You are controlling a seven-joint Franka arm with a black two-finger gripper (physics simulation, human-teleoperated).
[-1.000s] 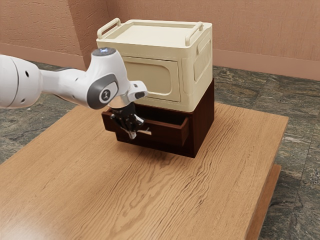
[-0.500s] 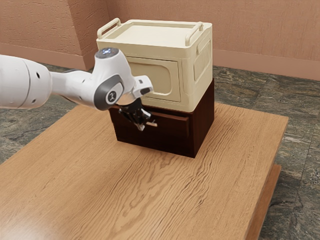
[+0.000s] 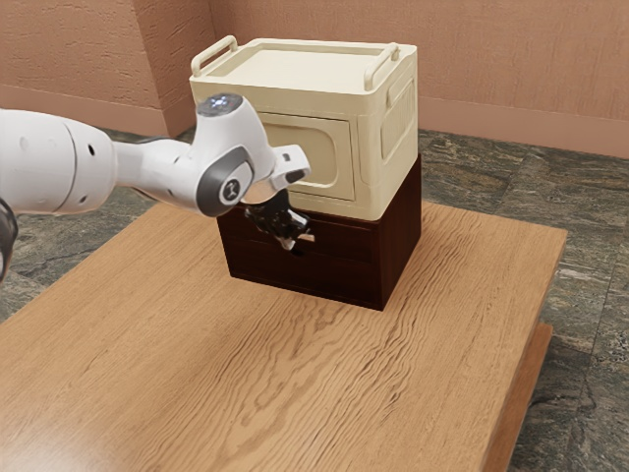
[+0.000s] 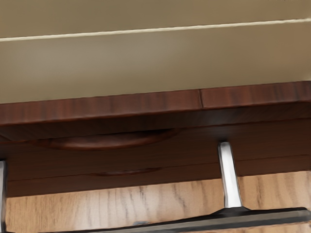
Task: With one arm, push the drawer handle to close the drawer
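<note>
I have the gripper just by the drawer front, which looks flush or very nearly so; how far the fingers are open, or whether they hold anything, I can't tell. The handle stands off that front, its long axis parallel to it, roughly nine to three, so any last push should go toward one o'clock in the exterior view.

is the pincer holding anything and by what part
That can't be told: the pincer is at the drawer handle, but whether it grips that or only pushes on it isn't clear.
</note>
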